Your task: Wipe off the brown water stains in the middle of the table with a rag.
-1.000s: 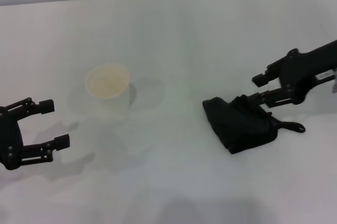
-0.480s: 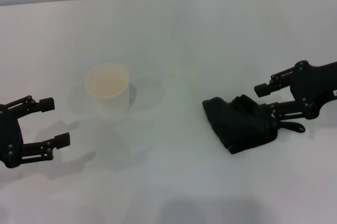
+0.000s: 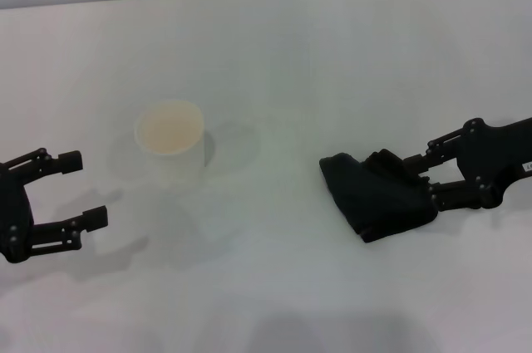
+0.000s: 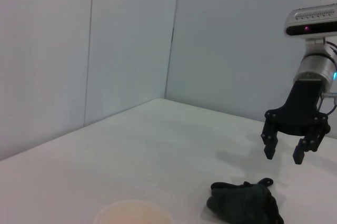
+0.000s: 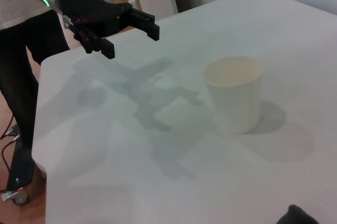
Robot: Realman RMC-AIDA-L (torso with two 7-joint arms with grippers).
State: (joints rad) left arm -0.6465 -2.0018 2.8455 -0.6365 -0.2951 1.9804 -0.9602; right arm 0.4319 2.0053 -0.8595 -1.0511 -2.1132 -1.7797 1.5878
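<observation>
Right gripper (image 3: 435, 175), fingers spread, hovers above the edge of the soft black cloth rag (image 3: 378, 196) on the white tabletop (image 3: 291, 62); left gripper (image 3: 76, 190) idle, open; risk: pinching only a fold, rag slipping free

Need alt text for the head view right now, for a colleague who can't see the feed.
The right gripper, open, sits at the right edge of the black rag on the white table. The left gripper hovers open at far left, near a white cup. No stain shows.
</observation>
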